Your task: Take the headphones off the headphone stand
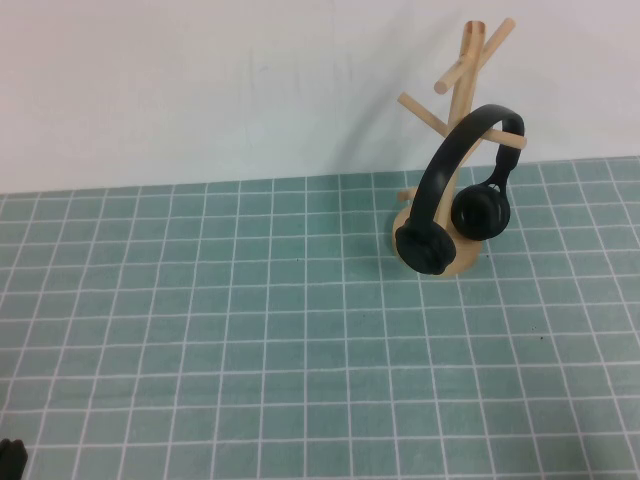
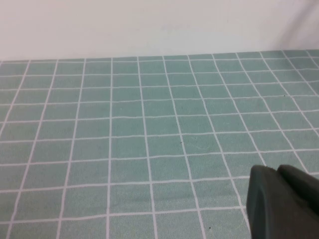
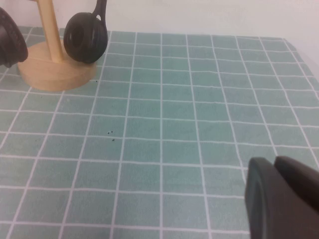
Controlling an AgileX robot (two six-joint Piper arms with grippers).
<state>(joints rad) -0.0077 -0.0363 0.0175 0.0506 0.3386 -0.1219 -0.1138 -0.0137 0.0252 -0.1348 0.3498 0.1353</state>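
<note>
A green mat [image 1: 250,330] with white gridlines meets a plain white wall [image 1: 200,80].

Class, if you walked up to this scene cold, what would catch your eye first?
The headphones hang on the headphone stand at the far right of the green gridded mat. Both arms sit back: the left gripper and right gripper each show at their own wrist view's edge.

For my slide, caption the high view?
Headphones hang on the wooden stand; left gripper at the near corner, right gripper unseen.
</note>
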